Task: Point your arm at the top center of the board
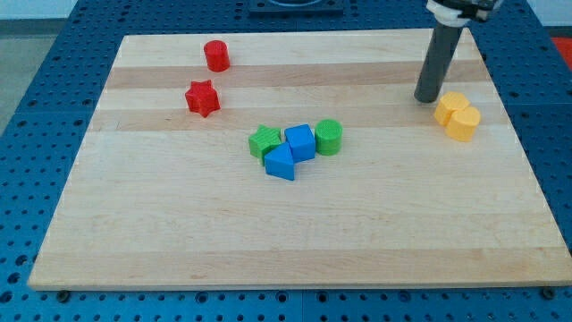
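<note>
slide my tip, bare rod holding nothing, left of yellow heart-shaped block, along wooden board's top edge.

You are looking at a lab bench: a pale wooden counter sits on a blue perforated mounting plate studded with regular holes, typical of robotics test setups.
</note>
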Robot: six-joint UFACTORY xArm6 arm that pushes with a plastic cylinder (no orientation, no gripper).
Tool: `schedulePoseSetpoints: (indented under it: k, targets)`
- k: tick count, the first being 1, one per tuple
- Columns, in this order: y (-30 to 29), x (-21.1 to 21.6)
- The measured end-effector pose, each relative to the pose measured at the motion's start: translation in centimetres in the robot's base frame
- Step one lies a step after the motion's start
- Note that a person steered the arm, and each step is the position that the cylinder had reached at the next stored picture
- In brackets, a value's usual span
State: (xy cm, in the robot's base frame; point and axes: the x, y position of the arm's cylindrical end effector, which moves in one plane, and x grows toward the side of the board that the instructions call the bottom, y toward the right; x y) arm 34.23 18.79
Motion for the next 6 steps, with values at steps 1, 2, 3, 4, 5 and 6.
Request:
schedulePoseSetpoints:
  k: [1, 2, 3, 4, 5, 6]
  targets:
    - [0.2, -4.3]
    - [0.6, -5.6]
    - [-1.3, -5.6]
    - [-5.8, -5.7]
    - [-10.7, -6.0]
    - [-16.1, -8.4]
